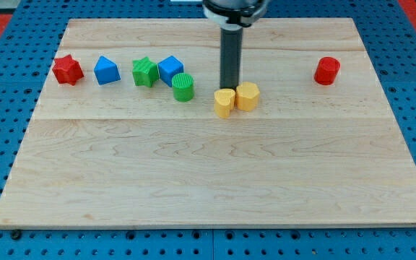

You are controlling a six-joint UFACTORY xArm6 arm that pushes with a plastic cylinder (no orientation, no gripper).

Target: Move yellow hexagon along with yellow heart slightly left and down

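No claw on me, just a rod, so nothing's gripped. My tip [231,87] sits just behind the yellow heart [224,102] and yellow hexagon [248,95], which touch each other mid tabletop [193,180], a bit right of the green cylinder [183,87]. Red cylinder [326,70] is far off to the right.

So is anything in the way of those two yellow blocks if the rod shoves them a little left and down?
Nothing visible. My tip sits just behind the yellow heart and yellow hexagon, which touch. The wooden board below-left looks bare; the green cylinder lies up-left, off that path.
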